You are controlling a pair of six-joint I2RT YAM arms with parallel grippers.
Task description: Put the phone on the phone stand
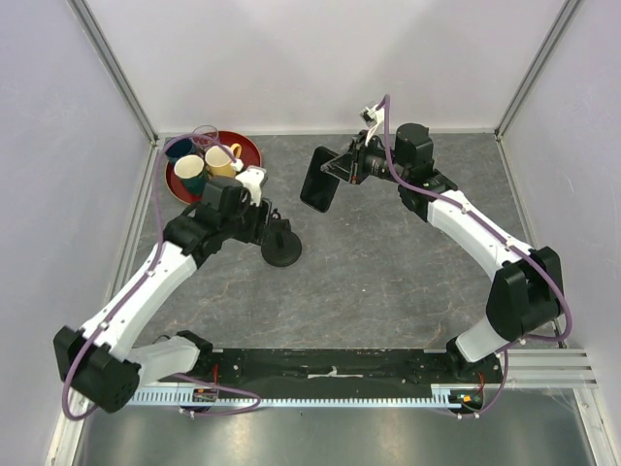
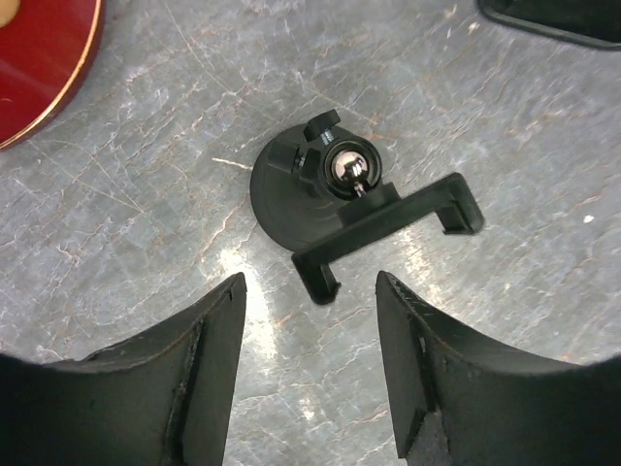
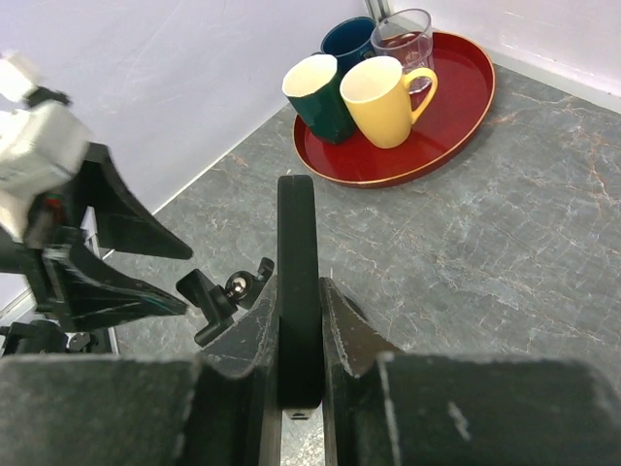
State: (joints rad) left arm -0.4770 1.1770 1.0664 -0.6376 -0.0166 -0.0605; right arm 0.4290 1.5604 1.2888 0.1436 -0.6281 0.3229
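The black phone (image 1: 319, 181) hangs in the air, gripped by my right gripper (image 1: 342, 167), which is shut on it. In the right wrist view the phone (image 3: 297, 282) stands edge-on between the fingers. The phone stand (image 1: 280, 249) is on the table to the phone's lower left, its disc base, ball joint and clamp bracket clear in the left wrist view (image 2: 330, 199). My left gripper (image 2: 310, 291) is open and empty, hovering just short of the stand's bracket; in the top view the left gripper (image 1: 269, 226) sits right beside the stand. The stand also shows in the right wrist view (image 3: 228, 296).
A red round tray (image 1: 250, 146) at the back left holds several mugs and a clear glass. The tray's edge shows in the left wrist view (image 2: 44, 68) and the whole tray in the right wrist view (image 3: 456, 107). White enclosure walls surround the grey table.
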